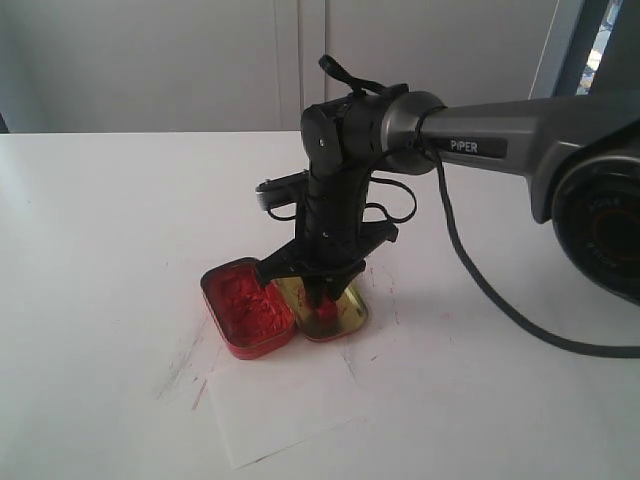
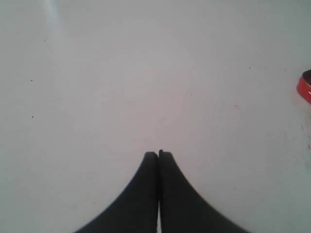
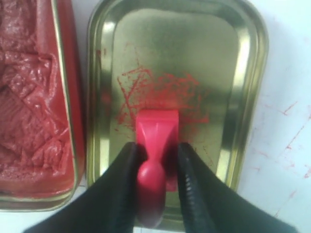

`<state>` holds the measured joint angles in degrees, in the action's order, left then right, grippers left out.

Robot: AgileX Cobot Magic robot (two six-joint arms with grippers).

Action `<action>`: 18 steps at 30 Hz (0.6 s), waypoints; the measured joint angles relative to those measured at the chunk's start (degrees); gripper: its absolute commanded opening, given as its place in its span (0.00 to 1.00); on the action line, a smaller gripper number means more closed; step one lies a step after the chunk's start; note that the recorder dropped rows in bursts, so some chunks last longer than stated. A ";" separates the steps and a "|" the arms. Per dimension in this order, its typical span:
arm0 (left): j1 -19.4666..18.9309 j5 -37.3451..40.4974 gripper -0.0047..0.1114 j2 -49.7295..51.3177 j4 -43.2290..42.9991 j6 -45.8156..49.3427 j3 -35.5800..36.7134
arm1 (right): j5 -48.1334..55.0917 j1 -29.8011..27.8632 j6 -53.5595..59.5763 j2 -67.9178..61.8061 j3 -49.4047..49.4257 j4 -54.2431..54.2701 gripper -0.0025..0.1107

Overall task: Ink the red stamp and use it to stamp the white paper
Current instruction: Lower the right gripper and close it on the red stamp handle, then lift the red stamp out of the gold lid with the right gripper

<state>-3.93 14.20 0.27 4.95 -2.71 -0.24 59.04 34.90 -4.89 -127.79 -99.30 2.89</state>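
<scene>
The red stamp [image 3: 156,130] stands on its base in the gold tin lid [image 3: 194,48], whose floor carries red ink smears. My right gripper [image 3: 158,148] reaches down over it, one black finger against each side of the stamp. The exterior view shows the same: the right gripper [image 1: 320,296] is lowered into the lid [image 1: 348,312] with the stamp [image 1: 322,313] between its tips. The white paper [image 1: 285,405] lies flat just in front of the two tin halves. My left gripper [image 2: 158,154] is shut on nothing above bare tabletop.
The red ink tin [image 1: 247,306], full of crumpled red ink paste [image 3: 29,107], sits touching the lid on its left. Its red edge [image 2: 305,89] shows in the left wrist view. Faint red marks stain the white table [image 1: 110,260] around the tins.
</scene>
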 measured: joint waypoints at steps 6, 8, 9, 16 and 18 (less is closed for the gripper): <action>0.00 0.00 0.04 0.00 0.00 0.00 0.00 | 0.00 0.00 0.00 0.00 0.00 0.09 0.08; 0.00 0.00 0.04 0.00 0.00 0.00 0.00 | 0.00 0.00 0.00 0.00 0.00 0.09 0.05; 0.00 0.00 0.04 0.00 0.00 0.00 0.00 | 0.00 0.00 0.00 0.00 0.00 0.09 0.03; 0.00 0.00 0.04 0.00 0.00 0.00 0.00 | -0.11 0.00 0.00 0.11 0.00 -0.15 0.02; 0.00 0.00 0.04 0.00 0.00 0.00 0.00 | -0.01 0.00 0.00 0.47 0.00 -0.89 0.02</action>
<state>-3.93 14.20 0.27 4.95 -2.71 -0.24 59.04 34.90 -4.89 -127.32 -99.30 2.00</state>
